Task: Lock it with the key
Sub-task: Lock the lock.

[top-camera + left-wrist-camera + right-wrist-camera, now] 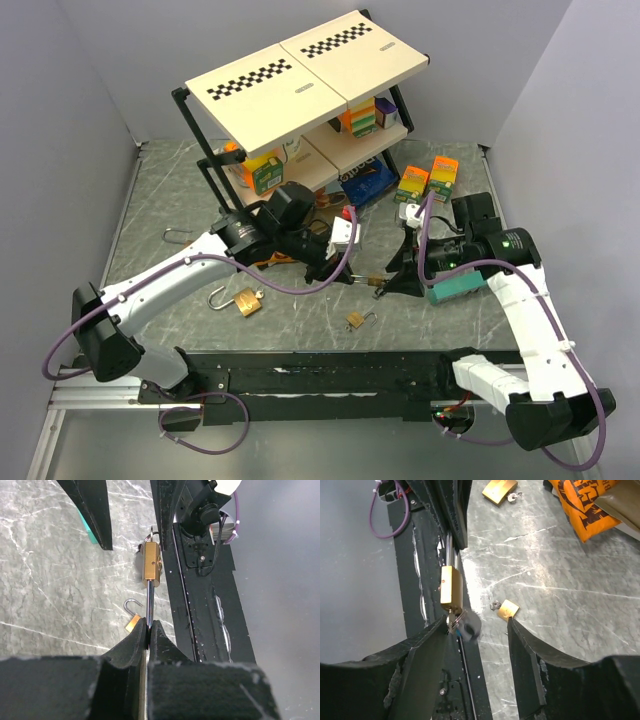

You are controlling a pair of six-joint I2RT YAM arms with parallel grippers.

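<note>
Closing on the key squarely looked like the point to get right. It sat in the bottom of the brass padlock and showed blurred in the right wrist view, so it may have been swinging. The sound course would be to let it settle and then bring the pads onto its flat head rather than its ring. The turn should run about the key's own axis. Any sideways pull would probably twist the lock, since only its thin shackle was pinched.

The padlock was carried over the tabletop, about midway between the left and right edges and nearer the near edge. It lay over the border of the black strip there and appeared to be clear of the surface.

The left gripper was clamped tight on the shackle. Its arm reached in from the near left corner, with the wrist levelled so that the lock's body pointed towards the other arm.

The right gripper stood with its jaws well apart, one on each side of the key and touching neither face. Its arm bent in from the near right corner, with the fingers aimed along the lock's length. A smaller padlock lay on the tabletop just beyond.
</note>
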